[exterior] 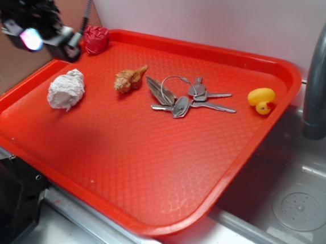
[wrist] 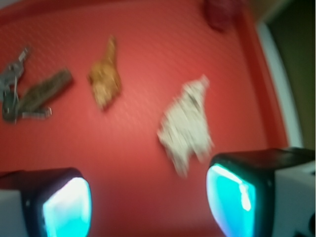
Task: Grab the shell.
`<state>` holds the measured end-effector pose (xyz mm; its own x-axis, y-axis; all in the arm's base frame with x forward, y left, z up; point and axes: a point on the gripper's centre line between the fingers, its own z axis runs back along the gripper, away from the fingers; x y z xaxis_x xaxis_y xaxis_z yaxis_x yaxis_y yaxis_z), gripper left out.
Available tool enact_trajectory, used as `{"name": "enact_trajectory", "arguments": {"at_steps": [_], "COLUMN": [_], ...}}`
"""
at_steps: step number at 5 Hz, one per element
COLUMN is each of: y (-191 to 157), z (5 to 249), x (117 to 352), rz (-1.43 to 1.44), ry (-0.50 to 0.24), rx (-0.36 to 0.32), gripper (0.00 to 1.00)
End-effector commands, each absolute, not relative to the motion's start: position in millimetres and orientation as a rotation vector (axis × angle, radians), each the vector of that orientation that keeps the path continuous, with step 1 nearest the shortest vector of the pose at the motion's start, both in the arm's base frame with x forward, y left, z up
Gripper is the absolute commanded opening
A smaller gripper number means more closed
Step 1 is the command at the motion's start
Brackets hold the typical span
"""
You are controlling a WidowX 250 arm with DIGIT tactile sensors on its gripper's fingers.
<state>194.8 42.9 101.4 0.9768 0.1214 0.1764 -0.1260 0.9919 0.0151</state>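
A red tray (exterior: 128, 176) sits tilted over the edge of a grey sink (exterior: 295, 202), and everything worth looking at lies inside it. Take the shell (exterior: 129, 79) as the marker: it rests flat on the tray floor toward the far side, its pointed tail aimed at the back rim, touching nothing. Just beside it, on the side toward the tap (exterior: 319, 80), lies a striped leaf-shaped fob (exterior: 159, 90), joined by a ring to a bunch of keys (exterior: 192, 101). Farther along that same way, well apart from the shell and near the tray's rim, stands a small yellow duck (exterior: 261, 100). On the shell's other side, near but not touching, sits a white paper wad (exterior: 66, 89). Beyond the shell, in the tray's far corner, is a crumpled red lump (exterior: 96, 39). The gripper (exterior: 36, 31) hangs in the air above the tray's end away from the tap, well apart from the shell and on the near side of the paper wad. In the wrist view its two fingers (wrist: 232, 197) stand spread wide with bare tray between them, nothing pinched; the shell (wrist: 104, 79) shows ahead of them, blurred.
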Motion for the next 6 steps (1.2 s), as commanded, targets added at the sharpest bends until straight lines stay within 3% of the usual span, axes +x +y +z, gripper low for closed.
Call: {"name": "enact_trajectory", "arguments": {"at_steps": [1, 2, 3, 6], "y": [38.5, 32.9, 41.2, 39.4], "z": [57.9, 48.6, 40.7, 39.8], "x": [225.1, 228.0, 233.3, 230.0], "rz": [0.003, -0.018, -0.006, 0.003], "ry": [-0.205, -0.211, -0.229, -0.244], "rx": [0.053, 0.081, 0.04, 0.028], "gripper": [1.0, 1.0, 1.0, 1.0]}}
